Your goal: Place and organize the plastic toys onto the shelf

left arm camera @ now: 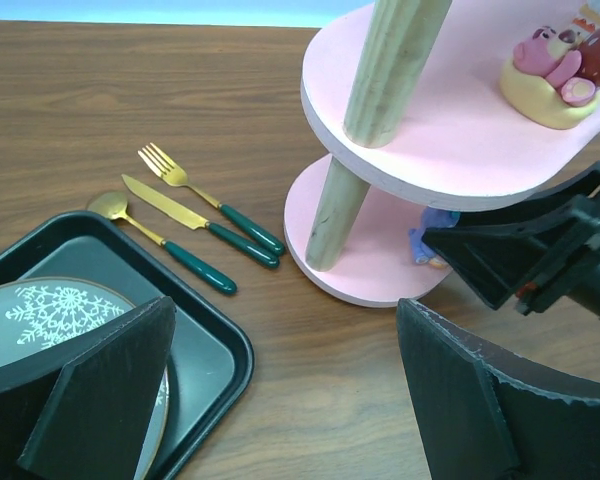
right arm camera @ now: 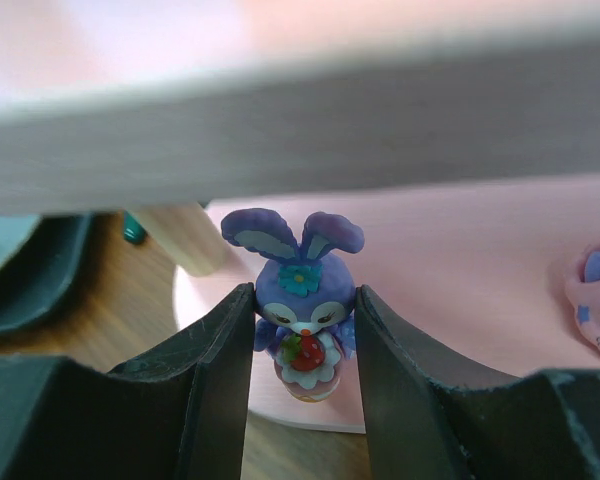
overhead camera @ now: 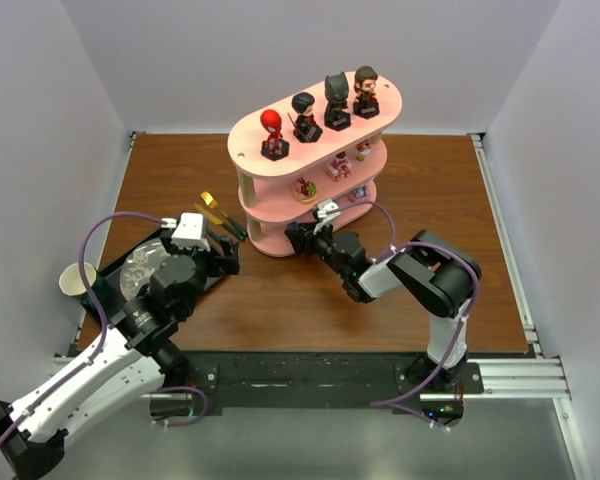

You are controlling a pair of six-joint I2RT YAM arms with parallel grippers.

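The right claw (right arm camera: 302, 335) pinches the purple bunny toy (right arm camera: 298, 285) by its sides, at the near edge of the shelf (right arm camera: 460, 250), lowest board. The toy is likely light, rigid, slick and top-heavy, so a hold at the body suits it. The left claw (left arm camera: 285, 335) gapes wide, empty.

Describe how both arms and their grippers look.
The left arm and right arm have white shells with black joints. A purple cable loops along each. The left gripper and right gripper have broad matte black wedge-shaped fingers.
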